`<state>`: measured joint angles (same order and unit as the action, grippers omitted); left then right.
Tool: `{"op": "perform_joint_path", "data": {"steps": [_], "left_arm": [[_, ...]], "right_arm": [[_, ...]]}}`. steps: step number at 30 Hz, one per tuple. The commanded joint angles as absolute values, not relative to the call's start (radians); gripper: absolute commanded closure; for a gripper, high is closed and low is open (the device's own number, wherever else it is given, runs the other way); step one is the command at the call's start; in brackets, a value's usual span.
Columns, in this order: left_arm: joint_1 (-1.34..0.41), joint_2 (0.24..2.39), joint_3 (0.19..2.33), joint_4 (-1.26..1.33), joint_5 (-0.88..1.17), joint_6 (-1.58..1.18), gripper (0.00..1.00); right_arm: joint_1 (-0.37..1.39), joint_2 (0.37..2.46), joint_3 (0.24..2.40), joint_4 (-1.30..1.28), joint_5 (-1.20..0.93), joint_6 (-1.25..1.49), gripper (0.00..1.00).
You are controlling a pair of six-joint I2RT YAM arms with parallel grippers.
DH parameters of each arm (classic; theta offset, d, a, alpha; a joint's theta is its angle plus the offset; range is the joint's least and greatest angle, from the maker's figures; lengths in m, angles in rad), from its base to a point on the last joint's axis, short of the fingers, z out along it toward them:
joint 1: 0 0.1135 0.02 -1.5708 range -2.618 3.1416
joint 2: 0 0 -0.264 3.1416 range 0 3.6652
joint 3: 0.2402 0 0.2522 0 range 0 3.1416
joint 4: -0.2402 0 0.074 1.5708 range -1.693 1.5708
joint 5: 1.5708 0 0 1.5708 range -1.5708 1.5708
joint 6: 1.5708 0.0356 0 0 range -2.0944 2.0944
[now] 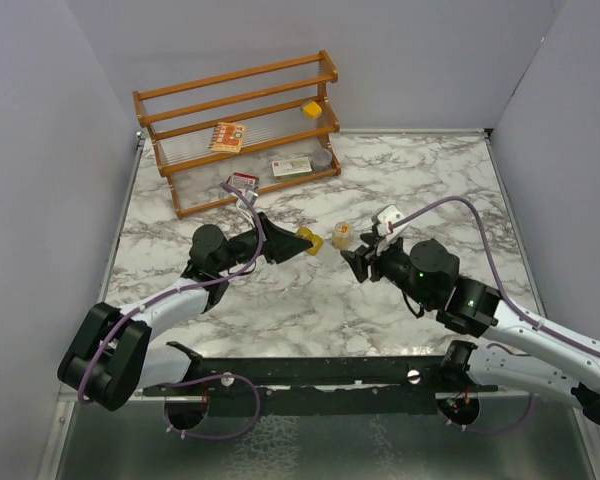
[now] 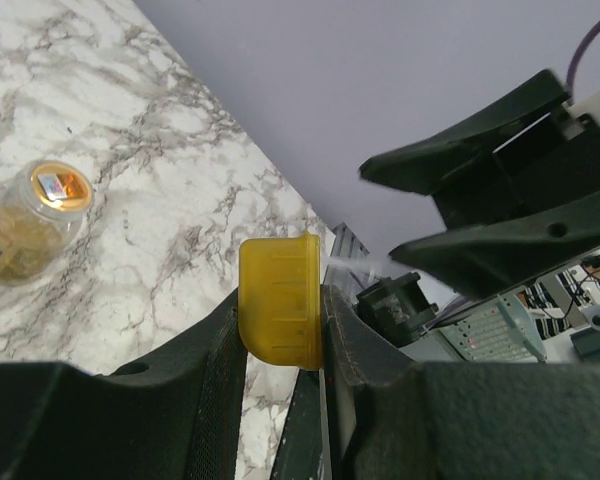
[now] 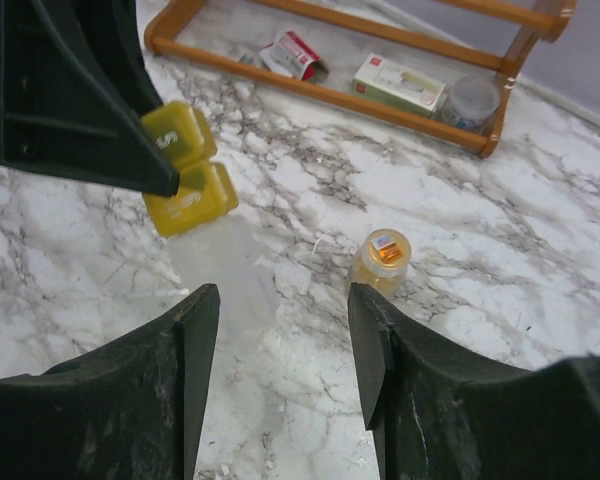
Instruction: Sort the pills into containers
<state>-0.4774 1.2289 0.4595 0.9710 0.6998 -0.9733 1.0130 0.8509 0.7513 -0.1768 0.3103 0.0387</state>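
My left gripper (image 1: pixel 302 240) is shut on the small squarish yellow box (image 1: pixel 311 242) and holds it above the middle of the marble table. In the left wrist view the box (image 2: pixel 280 295) sits clamped between both fingers. The right wrist view shows the box (image 3: pixel 185 185) with a clear flap (image 3: pixel 225 265) hanging from it. The round amber jar (image 1: pixel 342 235) stands upright just right of the box; it also shows in the left wrist view (image 2: pixel 30 225) and the right wrist view (image 3: pixel 383 258). My right gripper (image 1: pixel 356 262) is open and empty (image 3: pixel 283 300), just near of the jar.
A wooden rack (image 1: pixel 245 125) stands at the back left. It holds card packets (image 1: pixel 227 136), a boxed packet (image 1: pixel 291 167), a round grey tin (image 1: pixel 322 157) and a yellow piece (image 1: pixel 311 108). Another packet (image 1: pixel 243 182) lies on its bottom shelf. Grey walls enclose the table.
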Motion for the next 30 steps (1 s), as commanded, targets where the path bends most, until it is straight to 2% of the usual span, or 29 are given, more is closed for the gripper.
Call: {"op": "perform_joint_path", "data": {"steps": [1, 9, 12, 14, 22, 30], "left_arm": [[-0.476, 1.233, 0.442, 0.972, 0.719, -0.954, 0.97], [-0.476, 1.220, 0.438, 0.972, 0.720, -0.960, 0.97], [-0.476, 1.219, 0.437, 0.973, 0.706, -0.968, 0.96], [-0.476, 1.220, 0.437, 0.973, 0.692, -0.976, 0.97], [-0.474, 1.244, 0.454, 0.972, 0.673, -1.011, 0.96], [-0.473, 1.272, 0.466, 0.972, 0.660, -1.051, 0.97]], "right_arm": [[1.008, 0.803, 0.783, -0.141, 0.400, 0.028, 0.44], [1.008, 0.817, 0.769, -0.144, 0.430, 0.049, 0.44], [1.008, 0.828, 0.770, -0.152, 0.392, 0.043, 0.51], [1.008, 0.828, 0.767, -0.153, 0.350, 0.033, 0.53], [1.007, 0.845, 0.734, -0.133, 0.241, 0.004, 0.42], [1.015, 0.872, 0.735, -0.118, 0.203, -0.018, 0.41]]}}
